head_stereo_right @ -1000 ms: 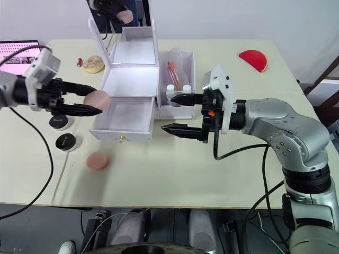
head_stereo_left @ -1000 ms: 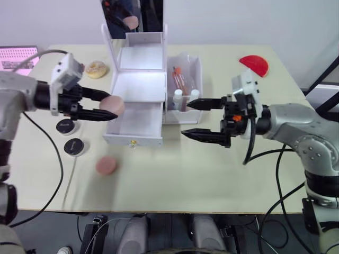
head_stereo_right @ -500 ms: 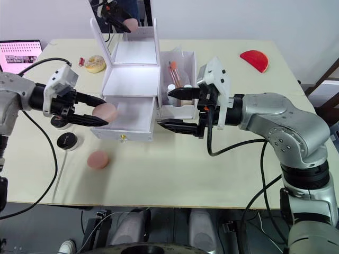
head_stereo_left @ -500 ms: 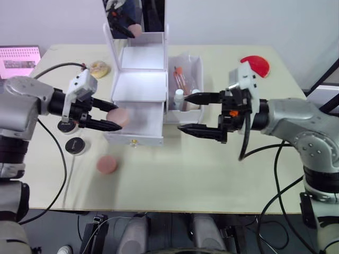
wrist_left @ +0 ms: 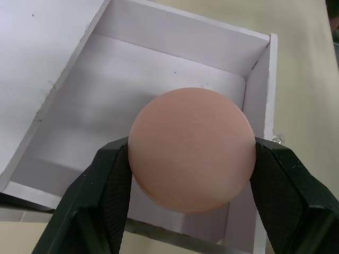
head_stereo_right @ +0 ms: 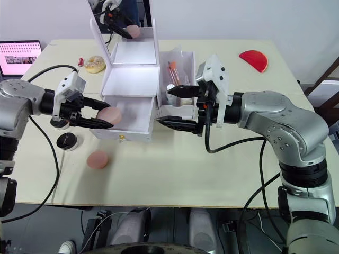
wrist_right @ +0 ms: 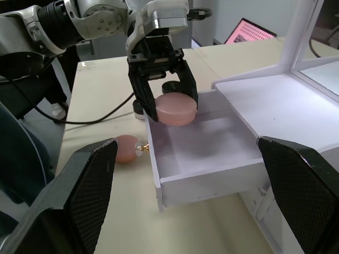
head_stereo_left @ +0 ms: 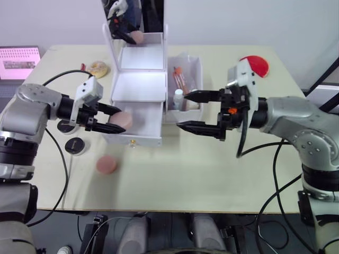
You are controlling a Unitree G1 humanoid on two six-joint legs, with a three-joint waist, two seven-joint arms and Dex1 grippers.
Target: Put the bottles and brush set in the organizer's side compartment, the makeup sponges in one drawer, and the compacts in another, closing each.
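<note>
Pale beige table [head_stereo_left: 212, 180] carrying a white organizer [head_stereo_left: 139, 87] with a mirror lid raised at the back. Its lower drawer [head_stereo_left: 139, 127] is pulled open toward the robot; the side compartment [head_stereo_left: 186, 71], on the organizer's right, holds white-capped bottles [head_stereo_left: 178, 97] and an orange-tipped item. Right gripper [head_stereo_left: 197, 111]: fingers spread wide, empty, hovering just right of the open drawer and in front of the side compartment. Left gripper [head_stereo_left: 112, 117]: closed on a pink round makeup sponge [wrist_left: 192, 148], held over the drawer's left edge, above its bare interior. Second pink sponge [head_stereo_left: 107, 164] lying on the table in front of the drawer, to its left. Two black-lidded compacts [head_stereo_left: 74, 146] on the table near the left arm, left of the drawer. Red half-round object [head_stereo_left: 254, 64] at the far right; a small yellowish item [head_stereo_left: 97, 68] at the far left of the organizer.
</note>
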